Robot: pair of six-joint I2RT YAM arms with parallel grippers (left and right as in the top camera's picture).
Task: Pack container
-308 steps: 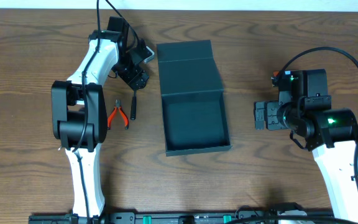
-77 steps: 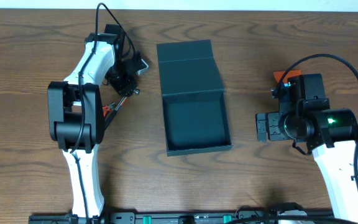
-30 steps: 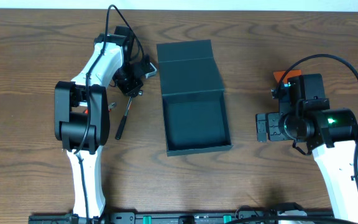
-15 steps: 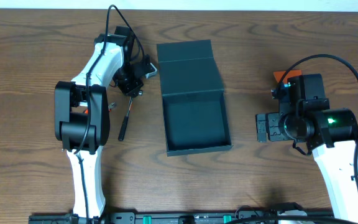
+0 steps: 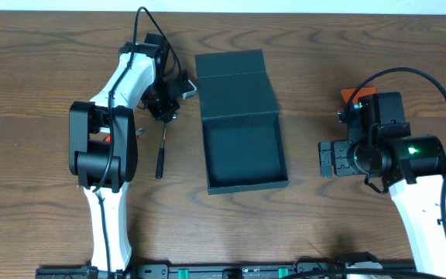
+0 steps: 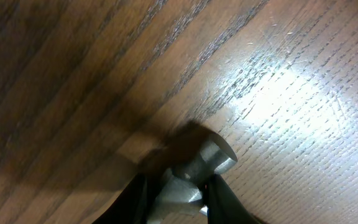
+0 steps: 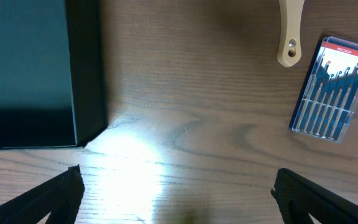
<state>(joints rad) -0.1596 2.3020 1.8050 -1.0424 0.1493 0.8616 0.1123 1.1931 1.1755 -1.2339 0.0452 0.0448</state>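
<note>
The container (image 5: 244,152), a dark teal box, lies open in the middle of the table with its flap lid (image 5: 235,84) folded back and nothing inside. My left gripper (image 5: 166,107) is just left of the lid, shut on the metal head of a small hammer (image 6: 209,159). Its black handle (image 5: 161,153) points toward the near edge. In the left wrist view the dark fingers (image 6: 135,198) press the head from both sides, close above the wood. My right gripper (image 5: 330,158) stands open right of the container, with only bare table between its fingers (image 7: 55,193).
In the right wrist view a clear case of precision screwdrivers (image 7: 332,93) and a beige tool handle (image 7: 289,32) lie on the table, and the container's corner (image 7: 86,81) is at the left. Something orange (image 5: 352,94) sticks out behind the right arm.
The hammer's handle has swung from slanting down-left to pointing almost straight at the near edge. The left fingers have closed on its head. The right arm has moved a little toward the near edge.
</note>
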